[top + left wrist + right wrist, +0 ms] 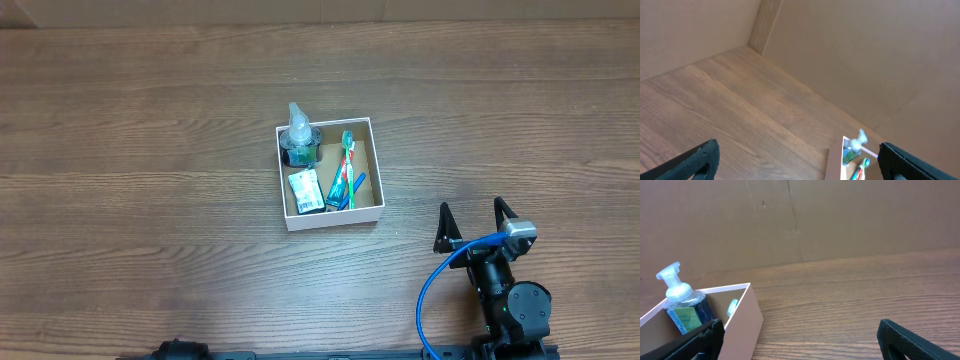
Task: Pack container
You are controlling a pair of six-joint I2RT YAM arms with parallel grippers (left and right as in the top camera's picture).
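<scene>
The container (330, 218) is a square shallow box with white walls and a brown floor, at the table's middle. In it stand a clear pump bottle (299, 140), a blue-and-white packet (306, 190) and a green-and-red toothbrush pack (343, 172). My right gripper (474, 222) is open and empty, to the right of the box and nearer the front edge. In the right wrist view (800, 335) the box wall (745, 325) and the bottle (677, 297) are at the left. My left gripper (797, 160) is open and empty, with the box (834, 160) seen far ahead between its fingers.
The wooden table (140, 150) spreads around the box. A brown cardboard wall (840, 220) stands along the table's far edge. A blue cable (432, 285) loops beside the right arm. Only a dark part of the left arm (180, 352) shows at the overhead's bottom edge.
</scene>
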